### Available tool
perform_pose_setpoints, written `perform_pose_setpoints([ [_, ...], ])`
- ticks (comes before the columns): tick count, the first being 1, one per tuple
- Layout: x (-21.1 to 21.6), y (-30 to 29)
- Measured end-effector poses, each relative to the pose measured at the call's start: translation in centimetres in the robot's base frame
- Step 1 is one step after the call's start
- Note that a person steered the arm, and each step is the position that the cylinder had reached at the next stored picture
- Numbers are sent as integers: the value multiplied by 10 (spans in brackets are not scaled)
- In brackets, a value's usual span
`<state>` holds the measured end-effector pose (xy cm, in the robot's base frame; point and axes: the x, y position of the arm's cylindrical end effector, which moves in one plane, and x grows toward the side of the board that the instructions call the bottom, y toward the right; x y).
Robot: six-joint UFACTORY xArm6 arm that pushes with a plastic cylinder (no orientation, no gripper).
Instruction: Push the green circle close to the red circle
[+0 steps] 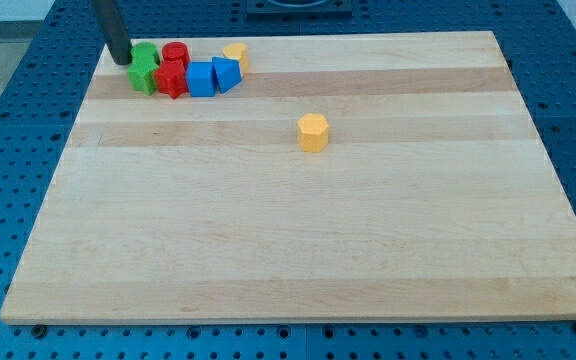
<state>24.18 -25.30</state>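
Note:
The green circle (148, 54) sits near the board's top-left corner, about one block-width left of the red circle (175, 53), with a small gap between them. My tip (120, 61) is just left of the green circle, touching or almost touching its left side. The dark rod rises from the tip out of the view's top.
A second green block (143, 76) and a red star-like block (171, 81) lie just below the two circles. A blue cube (200, 78), a blue wedge (226, 73) and a yellow block (235, 52) follow to the right. A yellow hexagon (313, 131) stands mid-board. The wooden board (298, 240) lies on a blue perforated table.

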Motion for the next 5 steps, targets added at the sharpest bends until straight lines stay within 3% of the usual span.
perform_pose_setpoints([
  [2,-1,35],
  [5,-26,40],
])
